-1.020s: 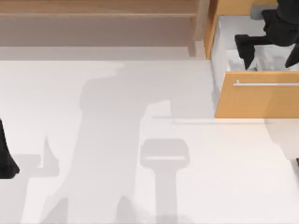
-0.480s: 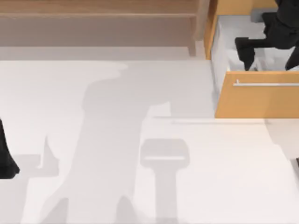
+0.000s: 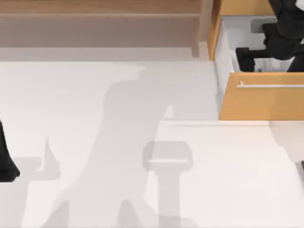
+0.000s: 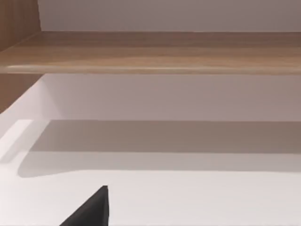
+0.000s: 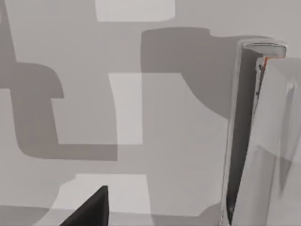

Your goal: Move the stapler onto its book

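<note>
Orange-tan wood is fronting the one open drawer at the top view's upper right, one slim silver bar handle crossing it. One right gripper is reaching into its pale interior; whether its fingers are clenched, I cannot tell. One left arm is sitting parked at the smooth white tabletop's left edge. I cannot make out the stapler.

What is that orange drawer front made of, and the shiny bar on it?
The drawer front looks like wood or wood-look board: warm honey colour, flat matte surface, faint grain at most. The bar handle looks like metal with a brushed silver finish, pale and thin; it could be silver-painted plastic. The right hand hangs over the open drawer.
</note>
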